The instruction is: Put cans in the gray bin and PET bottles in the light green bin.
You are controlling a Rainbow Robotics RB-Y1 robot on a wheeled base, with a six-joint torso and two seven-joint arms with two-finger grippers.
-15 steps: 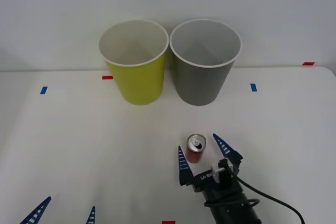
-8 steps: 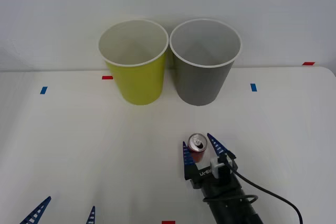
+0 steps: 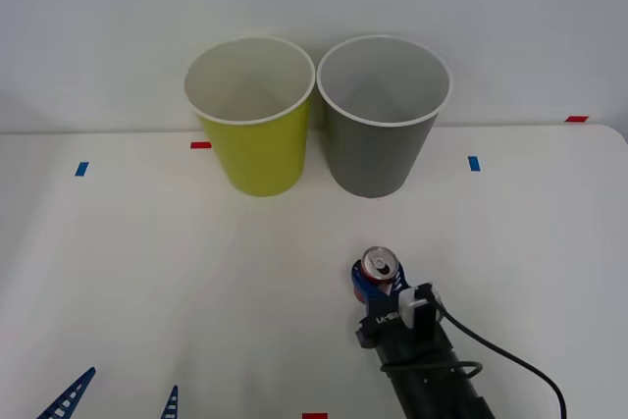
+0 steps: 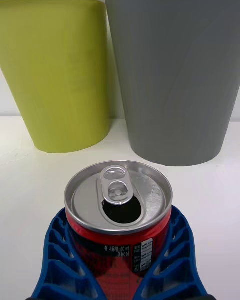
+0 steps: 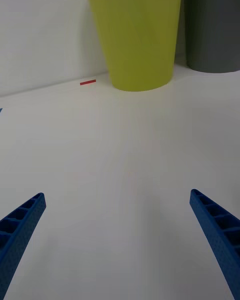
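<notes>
A small red can (image 3: 378, 270) with a silver top and pull tab stands upright at the table's front right, and my right gripper (image 3: 377, 284) is shut on it. In the right wrist view the can (image 4: 119, 215) sits between the blue fingers (image 4: 55, 260), which hug both its sides. Beyond it stand the gray bin (image 3: 383, 115) and, to its left, the light green bin (image 3: 251, 115), side by side and upright with nothing showing inside. The gray bin (image 4: 175, 70) and light green bin (image 4: 55, 70) rise behind the can. My left gripper (image 3: 118, 401) waits open at the front left. No PET bottles are in view.
Small blue tape marks (image 3: 474, 163) and red tape marks (image 3: 200, 145) dot the white table (image 3: 147, 262). A white wall stands just behind the bins. A black cable (image 3: 510, 365) trails from my right wrist.
My right gripper's fingers closed from wide apart onto the can, which shifted slightly right. The left arm has not moved.
</notes>
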